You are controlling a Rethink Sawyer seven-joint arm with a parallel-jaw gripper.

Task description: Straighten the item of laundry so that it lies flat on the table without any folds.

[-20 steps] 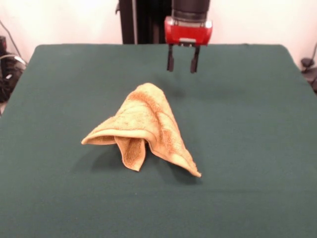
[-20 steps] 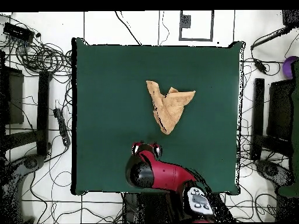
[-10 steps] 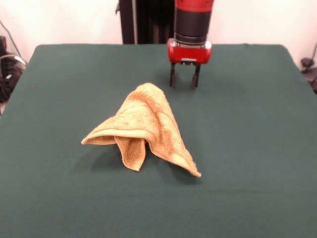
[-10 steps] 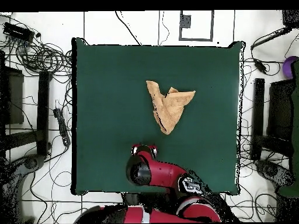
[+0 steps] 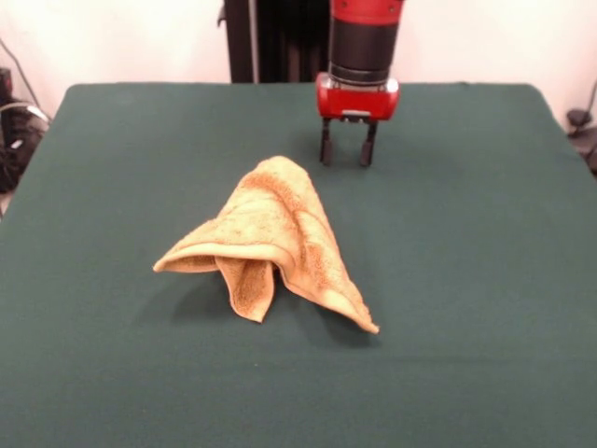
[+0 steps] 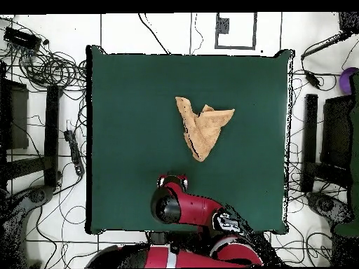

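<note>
Towel point(image 5: 270, 241) lies crumpled, folded, mid-table point(image 5: 485, 233). Gripper point(image 5: 346, 156), jaws apart and empty, hangs at the towel's 1 o'clock, front view.

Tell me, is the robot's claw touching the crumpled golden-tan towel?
Apart. In the front view, bare dark green table shows between the open gripper and the towel's nearest edge.
</note>
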